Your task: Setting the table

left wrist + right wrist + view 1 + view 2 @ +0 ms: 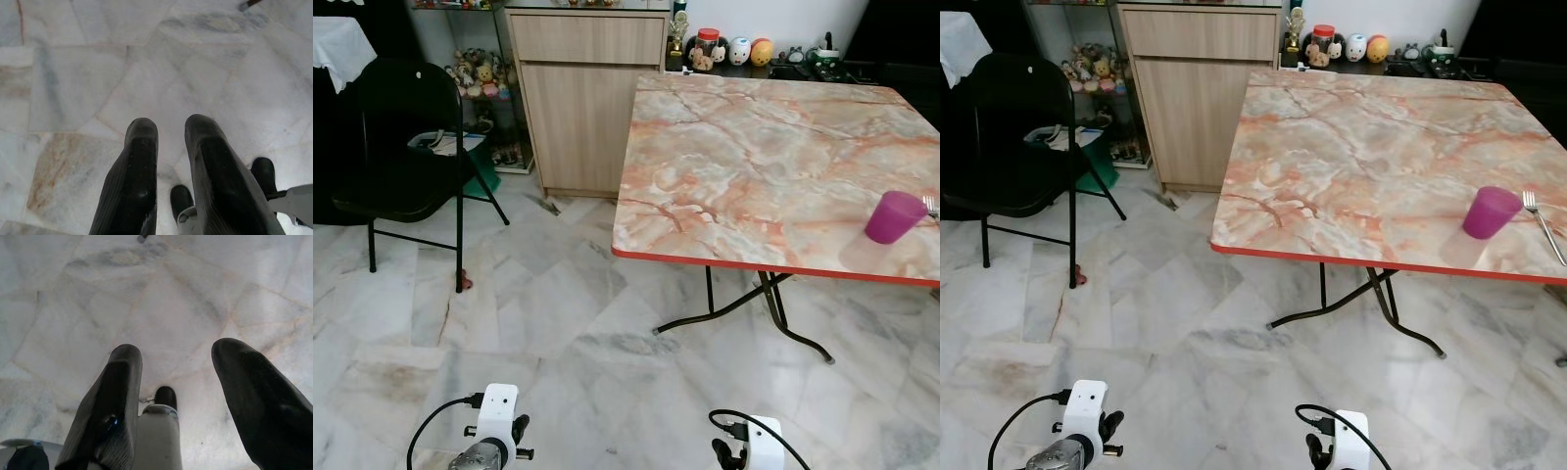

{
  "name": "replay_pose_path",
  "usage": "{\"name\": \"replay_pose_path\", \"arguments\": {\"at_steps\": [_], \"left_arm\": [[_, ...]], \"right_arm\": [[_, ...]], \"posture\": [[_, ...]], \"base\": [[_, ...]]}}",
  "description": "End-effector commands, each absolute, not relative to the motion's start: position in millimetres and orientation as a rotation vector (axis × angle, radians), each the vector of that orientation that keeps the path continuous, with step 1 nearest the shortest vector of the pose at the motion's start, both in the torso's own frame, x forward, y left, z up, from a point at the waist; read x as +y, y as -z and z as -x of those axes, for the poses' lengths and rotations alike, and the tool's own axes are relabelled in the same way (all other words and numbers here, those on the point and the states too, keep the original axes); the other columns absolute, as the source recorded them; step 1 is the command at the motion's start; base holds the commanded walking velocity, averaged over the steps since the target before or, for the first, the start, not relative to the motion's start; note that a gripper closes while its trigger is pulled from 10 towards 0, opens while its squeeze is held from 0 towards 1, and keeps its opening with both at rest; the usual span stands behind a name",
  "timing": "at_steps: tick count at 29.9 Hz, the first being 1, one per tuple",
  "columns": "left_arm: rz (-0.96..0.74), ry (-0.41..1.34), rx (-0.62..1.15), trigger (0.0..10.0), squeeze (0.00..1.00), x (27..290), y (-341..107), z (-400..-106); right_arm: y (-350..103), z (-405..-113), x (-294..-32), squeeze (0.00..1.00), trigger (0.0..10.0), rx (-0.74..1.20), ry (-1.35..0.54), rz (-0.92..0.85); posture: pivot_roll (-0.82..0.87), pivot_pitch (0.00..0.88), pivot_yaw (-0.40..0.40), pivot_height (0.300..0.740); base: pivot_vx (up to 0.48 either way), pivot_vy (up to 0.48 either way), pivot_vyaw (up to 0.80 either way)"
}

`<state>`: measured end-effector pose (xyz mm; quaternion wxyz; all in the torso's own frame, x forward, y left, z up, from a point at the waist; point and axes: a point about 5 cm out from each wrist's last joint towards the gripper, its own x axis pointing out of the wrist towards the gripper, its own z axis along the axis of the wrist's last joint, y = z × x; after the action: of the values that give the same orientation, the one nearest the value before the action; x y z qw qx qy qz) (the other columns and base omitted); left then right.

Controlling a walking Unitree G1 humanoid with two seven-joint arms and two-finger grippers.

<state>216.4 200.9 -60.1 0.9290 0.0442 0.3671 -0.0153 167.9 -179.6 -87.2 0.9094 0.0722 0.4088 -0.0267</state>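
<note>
A marble-patterned folding table (754, 147) with a red edge stands ahead and to the right. Near its front right corner sit a purple cup (895, 216) and, just right of it, a fork (1542, 225). Both arms hang low over the floor, well short of the table, with their wrists at the bottom of the eye views. My left gripper (171, 125) points at the tiles with only a narrow gap between its fingers and holds nothing. My right gripper (178, 352) is spread wide and also empty.
A black folding chair (406, 147) stands at the left. A wooden cabinet (582, 108) is against the back wall, beside a glass shelf of toys (480, 73). Figurines (734, 49) line a counter behind the table. The table's black legs (773, 304) splay onto the marble floor.
</note>
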Motion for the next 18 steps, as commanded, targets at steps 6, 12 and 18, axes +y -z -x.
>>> {"name": "replay_pose_path", "arguments": {"at_steps": [6,12,18], "left_arm": [[-0.094,0.031,0.762,10.0,0.00,199.8,61.4,-215.0],[-0.089,0.029,0.764,10.0,0.00,199.9,61.4,-215.1],[-0.088,0.015,0.767,10.0,0.00,203.1,61.2,-214.8]], "right_arm": [[87.7,-165.6,-182.0,0.00,10.0,0.843,0.061,-0.146],[86.0,-168.5,-183.9,0.00,10.0,0.826,0.072,-0.154],[85.2,-170.2,-184.6,0.00,10.0,0.822,0.079,-0.157]], "posture": [[0.05,0.000,-0.017,0.724],[0.06,0.000,-0.021,0.724],[0.06,0.000,-0.023,0.724]], "base": [[0.000,-0.382,0.00],[0.000,-0.395,0.00],[0.000,-0.394,0.00]]}}
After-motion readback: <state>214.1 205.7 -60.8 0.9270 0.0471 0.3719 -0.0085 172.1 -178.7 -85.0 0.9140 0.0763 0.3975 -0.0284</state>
